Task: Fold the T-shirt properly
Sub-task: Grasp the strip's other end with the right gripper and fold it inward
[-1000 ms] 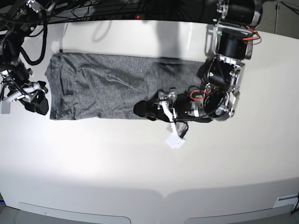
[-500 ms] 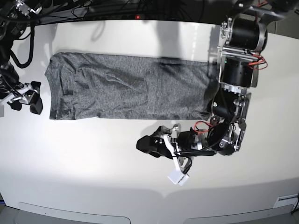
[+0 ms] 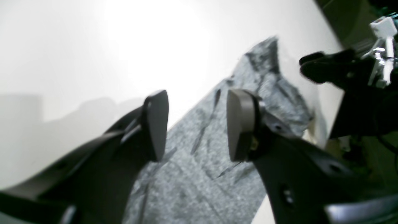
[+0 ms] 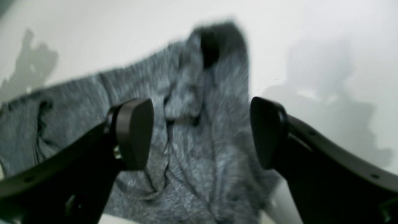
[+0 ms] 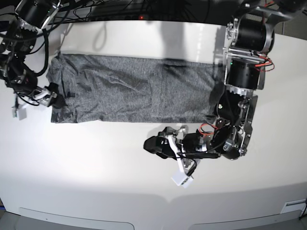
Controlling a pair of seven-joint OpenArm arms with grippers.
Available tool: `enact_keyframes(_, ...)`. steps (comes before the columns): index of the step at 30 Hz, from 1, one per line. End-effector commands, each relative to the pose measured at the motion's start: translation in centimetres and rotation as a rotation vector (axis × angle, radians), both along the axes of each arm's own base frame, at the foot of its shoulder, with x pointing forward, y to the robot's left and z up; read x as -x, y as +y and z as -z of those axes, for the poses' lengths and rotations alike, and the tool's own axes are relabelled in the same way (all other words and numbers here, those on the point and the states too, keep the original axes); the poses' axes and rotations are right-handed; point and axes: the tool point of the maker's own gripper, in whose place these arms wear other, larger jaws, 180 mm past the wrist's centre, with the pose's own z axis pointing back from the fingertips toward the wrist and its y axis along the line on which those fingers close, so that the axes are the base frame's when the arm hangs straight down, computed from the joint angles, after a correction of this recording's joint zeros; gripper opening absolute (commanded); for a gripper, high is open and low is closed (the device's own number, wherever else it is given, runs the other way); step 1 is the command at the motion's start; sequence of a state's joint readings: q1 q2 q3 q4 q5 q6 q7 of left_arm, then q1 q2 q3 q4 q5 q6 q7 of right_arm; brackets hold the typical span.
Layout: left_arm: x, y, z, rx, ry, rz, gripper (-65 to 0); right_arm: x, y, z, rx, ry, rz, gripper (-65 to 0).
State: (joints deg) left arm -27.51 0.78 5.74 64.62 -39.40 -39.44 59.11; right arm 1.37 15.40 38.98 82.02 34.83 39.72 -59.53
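The grey T-shirt (image 5: 129,91) lies flat as a long wrinkled band across the far half of the white table (image 5: 120,172). My left gripper (image 5: 150,144) is open and empty, well above bare table just in front of the shirt's front edge. In the left wrist view (image 3: 196,127) the shirt (image 3: 202,177) shows between its spread fingers. My right gripper (image 5: 52,98) is open at the shirt's left end. In the right wrist view (image 4: 200,137) it is above the blurred, wrinkled fabric (image 4: 192,93) and not closed on it.
The left arm's body (image 5: 240,76) stands over the shirt's right end. White tags hang from the left gripper (image 5: 182,179) and the right arm (image 5: 19,112). Cables run along the table's back edge (image 5: 120,12). The right arm shows in the left wrist view (image 3: 329,68).
My left gripper has left the shirt's front edge and drawn back toward the table's front. My right gripper has moved right, from off the shirt onto its left end.
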Motion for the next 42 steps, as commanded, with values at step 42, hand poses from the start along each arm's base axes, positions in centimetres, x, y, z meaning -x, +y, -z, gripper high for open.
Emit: enact_keyframes(42,-0.5,-0.3,-1.5,0.023,-0.037,0.010,-35.8,3.8,5.7,8.1,-0.113,0.317,-0.234,-18.2)
